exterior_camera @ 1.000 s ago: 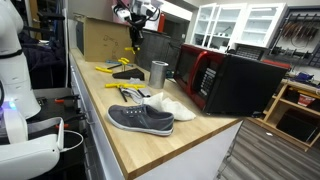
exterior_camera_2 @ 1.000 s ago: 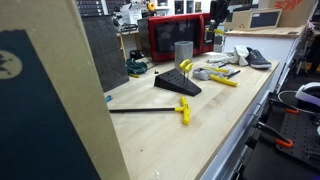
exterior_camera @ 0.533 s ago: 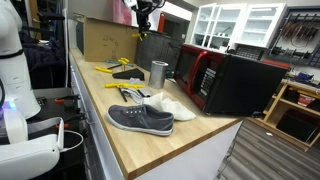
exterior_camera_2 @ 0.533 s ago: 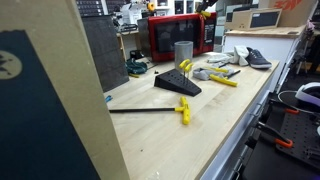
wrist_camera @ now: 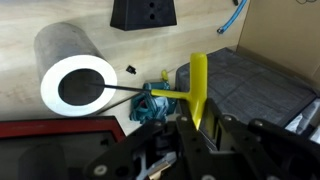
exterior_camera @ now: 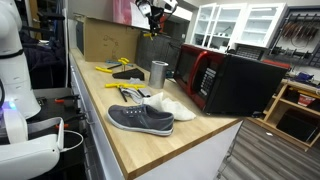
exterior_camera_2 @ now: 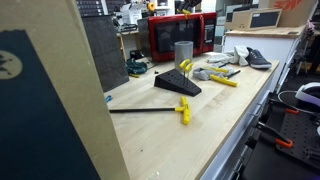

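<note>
On a pale wooden workbench (exterior_camera: 150, 150), a brown cardboard box (exterior_camera: 105, 38) stands at the far left end in an exterior view. Yellow-handled hand tools (exterior_camera: 115, 68) lie just in front of it. Next along the bench is an upright grey metal cylinder cup (wrist_camera: 75, 82), open end up. Nearer the camera, a grey lace-up canvas shoe (exterior_camera: 140, 118) rests on its sole beside a crumpled white cloth (exterior_camera: 172, 106).

High above the cup, the black Robotiq gripper (wrist_camera: 203, 132) hangs in the air. Its jaws are drawn narrow and clamped on the flat handle of a yellow T-handled tool (wrist_camera: 199, 88). Seen from the wrist, the handle stands upright between the fingers (wrist_camera: 222, 130). The tool's thin black shaft runs out to the left and ends over the cup's open mouth. The tool is held clear of the bench and touches nothing on it.

Beneath it lie a black wedge-shaped block (wrist_camera: 143, 12) and a small teal tool (wrist_camera: 150, 106). To the right, there is a red-fronted microwave oven (exterior_camera: 203, 78) with a black body.
</note>
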`<state>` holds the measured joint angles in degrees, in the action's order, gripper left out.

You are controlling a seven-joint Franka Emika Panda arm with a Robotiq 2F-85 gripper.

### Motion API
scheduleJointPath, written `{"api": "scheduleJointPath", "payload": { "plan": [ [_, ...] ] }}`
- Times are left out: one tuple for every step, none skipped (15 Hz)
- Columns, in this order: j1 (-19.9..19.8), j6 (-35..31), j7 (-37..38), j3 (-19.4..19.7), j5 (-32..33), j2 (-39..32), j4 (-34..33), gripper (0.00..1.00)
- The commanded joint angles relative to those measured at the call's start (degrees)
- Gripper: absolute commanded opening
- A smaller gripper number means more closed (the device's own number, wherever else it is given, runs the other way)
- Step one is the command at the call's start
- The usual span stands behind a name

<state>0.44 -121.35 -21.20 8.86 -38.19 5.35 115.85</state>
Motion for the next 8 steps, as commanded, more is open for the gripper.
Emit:
{"api": "scheduleJointPath", "payload": {
  "plan": [
    [-1.7,3.1,-2.3,-0.6,-3.7,-7.0,-8.0,0.05],
    [-2.2,3.6,-2.8,-0.8,-4.7,-8.6,-9.4,0.05],
    [-2.9,4.4,-3.5,-1.1,-5.9,-10.2,-10.7,0.05],
    [-3.5,5.1,-3.8,-1.3,-6.9,-11.6,-11.8,0.05],
    [-4.3,5.9,-4.5,-1.6,-8.1,-13.0,-12.6,0.05],
    [-5.1,6.8,-5.0,-1.9,-9.0,-14.3,-13.4,0.05],
    [-5.9,7.8,-5.8,-2.1,-10.0,-15.5,-14.2,0.05],
    [-6.7,8.6,-6.4,-2.3,-10.9,-16.8,-15.0,0.05]
  ]
}}
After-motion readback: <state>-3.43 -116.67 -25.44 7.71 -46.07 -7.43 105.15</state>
